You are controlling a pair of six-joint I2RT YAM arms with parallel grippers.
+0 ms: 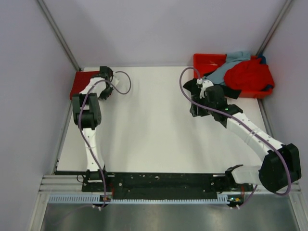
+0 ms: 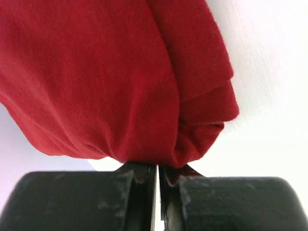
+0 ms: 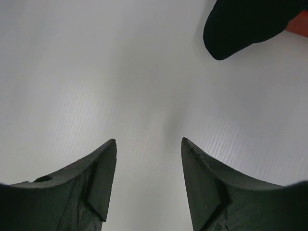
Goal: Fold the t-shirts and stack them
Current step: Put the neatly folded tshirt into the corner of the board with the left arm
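Two grippers: left gripper clenched on crimson shirt edge, right gripper spread over table.

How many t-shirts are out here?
5: dark crimson shirt at the far left corner; bright red shirt, grey-blue shirt and dark blue shirt piled in the orange tray; black shirt spilling over its edge. More may be hidden.

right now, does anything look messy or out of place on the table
Yes: the black t-shirt spills over the rim of the orange-red tray onto the table, and the bright red t-shirt, pale grey-blue t-shirt and dark blue t-shirt sit crumpled in a heap inside it. Nothing looks damaged.
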